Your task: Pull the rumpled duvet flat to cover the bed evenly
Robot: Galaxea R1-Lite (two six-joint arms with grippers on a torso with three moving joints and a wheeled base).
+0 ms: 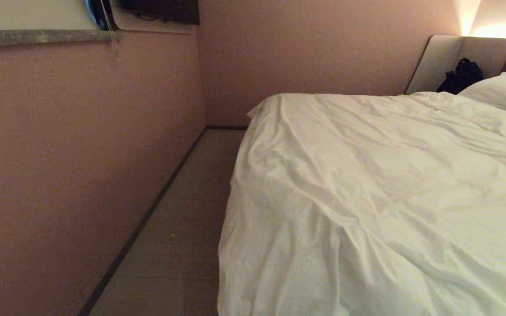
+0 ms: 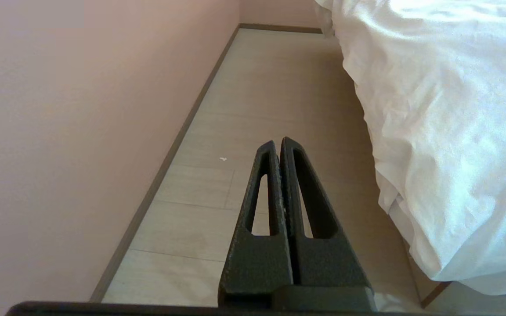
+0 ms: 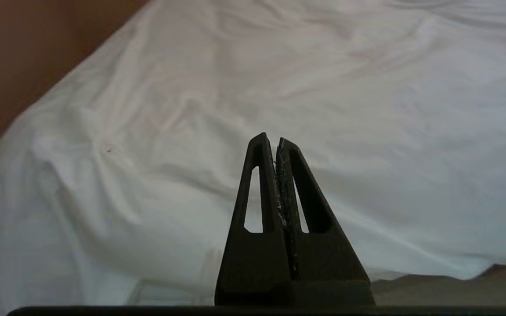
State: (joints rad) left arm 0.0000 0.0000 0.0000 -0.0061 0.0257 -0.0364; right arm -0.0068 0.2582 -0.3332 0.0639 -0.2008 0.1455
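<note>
The white duvet (image 1: 376, 184) lies spread over the bed, wrinkled, and hangs over the bed's near corner and left side. The bed's padded headboard (image 1: 446, 57) shows at the far right. Neither arm is in the head view. In the left wrist view my left gripper (image 2: 278, 141) is shut and empty over the floor, with the duvet's hanging edge (image 2: 446, 131) off to one side. My right gripper (image 3: 271, 137) is shut with nothing in it, pointing at the duvet's (image 3: 279, 87) surface and apart from it.
A pink wall (image 1: 81, 153) runs along a narrow strip of pale floor (image 1: 182, 219) left of the bed. A white pillow (image 1: 499, 92) and a black bag (image 1: 461, 74) sit at the headboard. A small white speck (image 2: 223, 159) lies on the floor.
</note>
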